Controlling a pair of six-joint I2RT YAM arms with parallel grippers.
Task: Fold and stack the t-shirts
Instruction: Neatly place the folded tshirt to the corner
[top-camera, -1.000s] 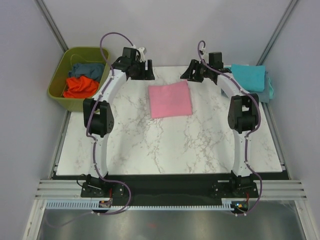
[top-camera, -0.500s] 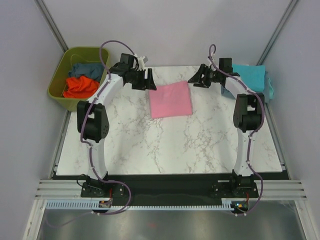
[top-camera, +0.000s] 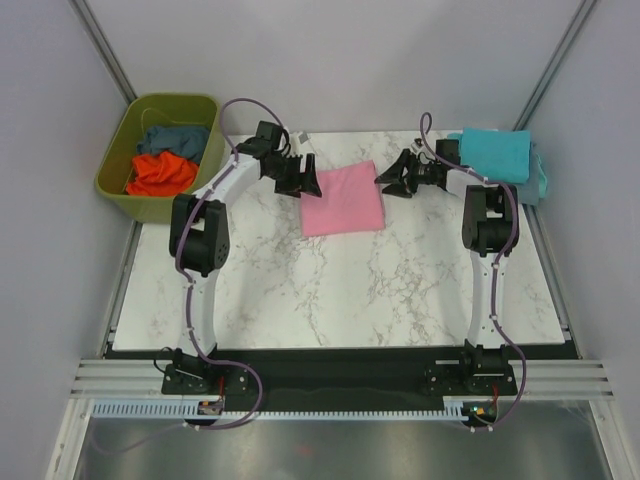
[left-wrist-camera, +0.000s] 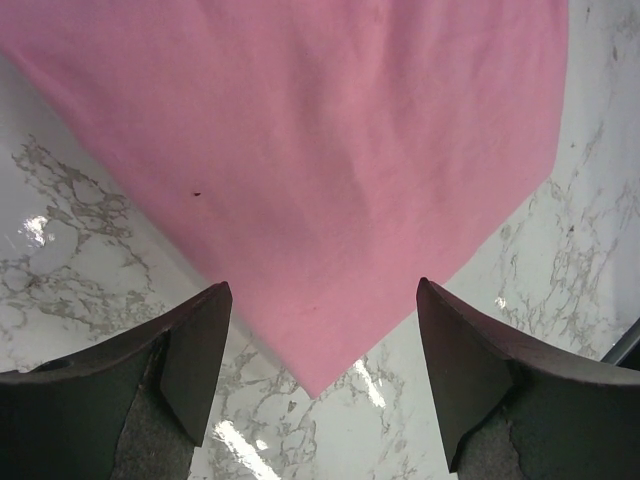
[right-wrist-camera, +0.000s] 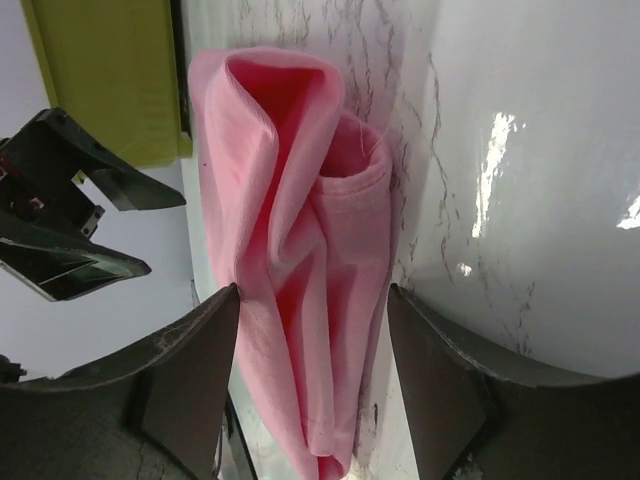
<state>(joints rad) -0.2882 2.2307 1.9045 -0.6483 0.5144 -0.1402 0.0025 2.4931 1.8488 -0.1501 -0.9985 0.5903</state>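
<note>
Pink shirt (top-camera: 341, 198): laid folded on table (top-camera: 350, 285).
Left gripper (top-camera: 308, 183): spread open, shirt corner framed.
Right gripper (top-camera: 384, 181): spread open, shirt edge framed.

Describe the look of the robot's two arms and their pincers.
The left arm and right arm have slim white links joined by bulky black joint housings. A purple cable loops along each. The left pincer and right pincer are black, each with two broad, wedge-shaped fingers.
</note>
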